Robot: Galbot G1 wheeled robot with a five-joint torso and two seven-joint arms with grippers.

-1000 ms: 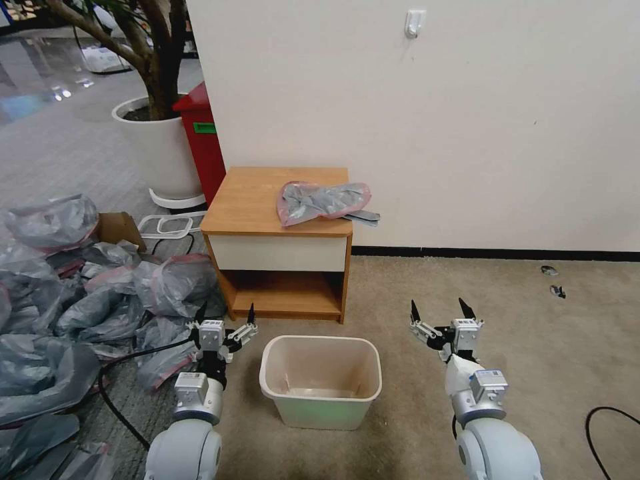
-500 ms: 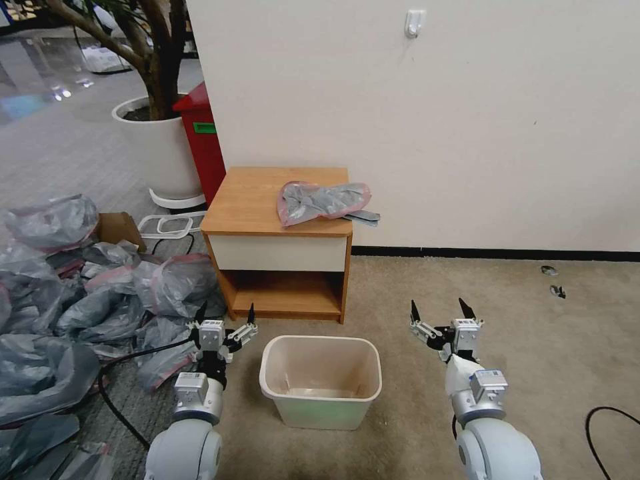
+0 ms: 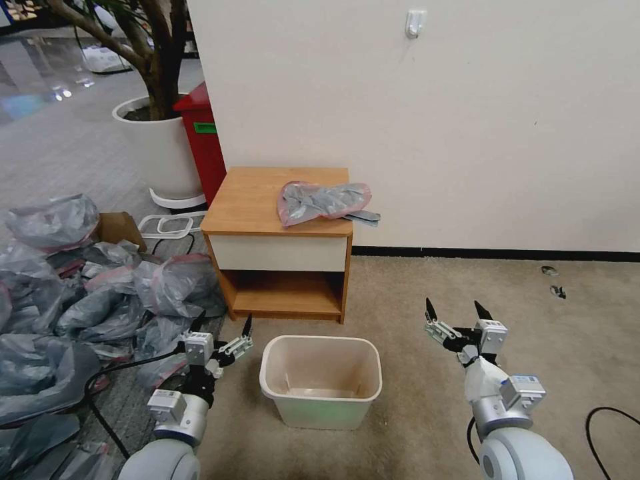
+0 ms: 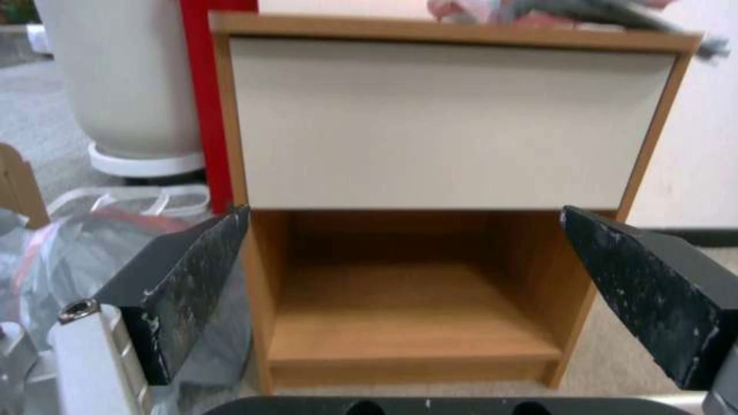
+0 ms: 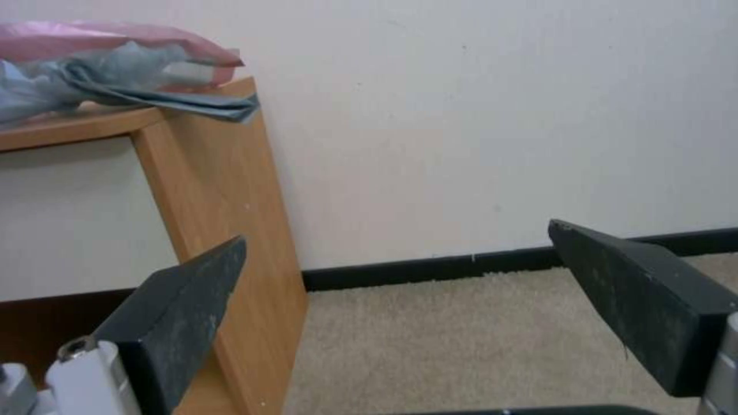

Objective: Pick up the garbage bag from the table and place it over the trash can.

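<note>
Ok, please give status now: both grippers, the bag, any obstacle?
Left gripper open, low beside trash can. Right gripper open, empty. Garbage bag lies untouched on table. Nothing in the way.

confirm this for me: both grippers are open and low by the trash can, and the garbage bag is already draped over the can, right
Not quite. The head view shows the garbage bag lying on the table, and the trash can bare. The left gripper and right gripper are indeed open and low beside it.

Right gripper (image 5: 400, 294): jaws spread wide, nothing between. Bag (image 5: 100, 69) lies on table (image 5: 207, 161) top, one grey corner apparently overhanging the edge. Wall (image 5: 477, 115), carpet (image 5: 461, 334) behind.
</note>
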